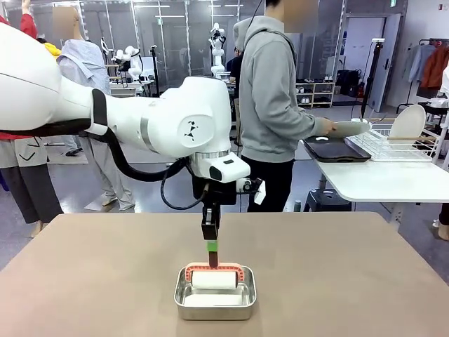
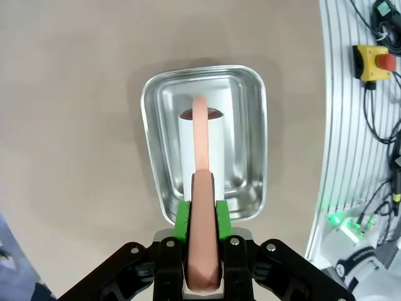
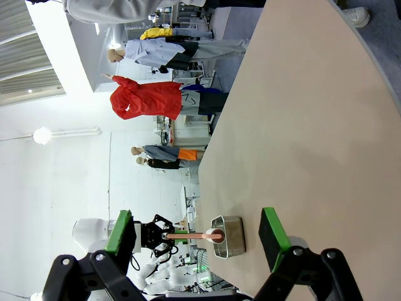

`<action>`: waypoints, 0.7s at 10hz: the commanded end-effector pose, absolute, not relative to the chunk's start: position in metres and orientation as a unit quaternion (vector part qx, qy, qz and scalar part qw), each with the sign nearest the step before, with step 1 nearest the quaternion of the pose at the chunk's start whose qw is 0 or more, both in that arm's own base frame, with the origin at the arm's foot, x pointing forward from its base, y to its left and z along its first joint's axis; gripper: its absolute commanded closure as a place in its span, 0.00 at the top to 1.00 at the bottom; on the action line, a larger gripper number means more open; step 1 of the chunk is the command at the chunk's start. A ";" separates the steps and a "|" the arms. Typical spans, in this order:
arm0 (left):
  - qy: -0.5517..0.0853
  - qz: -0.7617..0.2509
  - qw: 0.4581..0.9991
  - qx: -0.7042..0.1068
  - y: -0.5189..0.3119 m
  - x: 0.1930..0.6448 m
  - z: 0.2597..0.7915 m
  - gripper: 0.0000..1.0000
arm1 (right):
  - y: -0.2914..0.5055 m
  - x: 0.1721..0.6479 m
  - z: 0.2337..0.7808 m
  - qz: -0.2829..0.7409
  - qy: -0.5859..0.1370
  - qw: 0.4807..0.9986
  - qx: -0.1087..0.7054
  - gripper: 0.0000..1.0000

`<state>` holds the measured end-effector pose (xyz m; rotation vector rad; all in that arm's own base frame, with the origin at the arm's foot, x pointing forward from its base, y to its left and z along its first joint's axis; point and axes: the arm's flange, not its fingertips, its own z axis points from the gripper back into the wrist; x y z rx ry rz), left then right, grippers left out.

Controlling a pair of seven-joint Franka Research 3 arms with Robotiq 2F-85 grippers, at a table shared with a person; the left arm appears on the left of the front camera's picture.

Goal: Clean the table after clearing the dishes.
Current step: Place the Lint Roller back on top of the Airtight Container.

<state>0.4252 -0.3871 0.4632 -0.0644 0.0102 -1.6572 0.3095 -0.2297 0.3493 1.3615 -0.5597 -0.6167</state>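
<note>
- Near the robot's edge of the tabletop (image 1: pixel 105 267) sits one small steel pan (image 1: pixel 215 300), holding one white roller (image 1: pixel 215 280) on a salmon-pink frame.
- One left hand (image 1: pixel 211 247) is clamped on the roller's pink handle (image 2: pixel 203 232), green pads either side, pointing straight down into the pan.
- One right hand (image 3: pixel 197 233) has its two fingers apart, with nothing between them.
- One person (image 1: pixel 270 105) in a grey hoodie stands at a white side table (image 1: pixel 379 179), reaching toward a dark tray (image 1: pixel 335 149); one white plate (image 1: pixel 407 121) stands upright in a wire rack (image 1: pixel 389 145).
- Whatever the tray carries is too small to make out.
- Plain matte taupe tabletop, grey floor beyond.
</note>
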 end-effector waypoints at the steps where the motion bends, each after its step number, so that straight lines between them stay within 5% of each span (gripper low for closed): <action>1: -0.001 -0.727 0.687 0.002 -0.394 0.441 0.454 0.20 | -0.230 0.307 0.352 -0.272 -0.251 0.700 0.611 1.00; 6: 0.013 -0.707 0.707 -0.008 -0.394 0.466 0.424 0.20 | -0.230 0.307 0.352 -0.272 -0.251 0.700 0.611 1.00; 7: 0.018 -0.704 0.710 -0.010 -0.392 0.470 0.422 0.38 | -0.230 0.307 0.352 -0.272 -0.251 0.700 0.611 1.00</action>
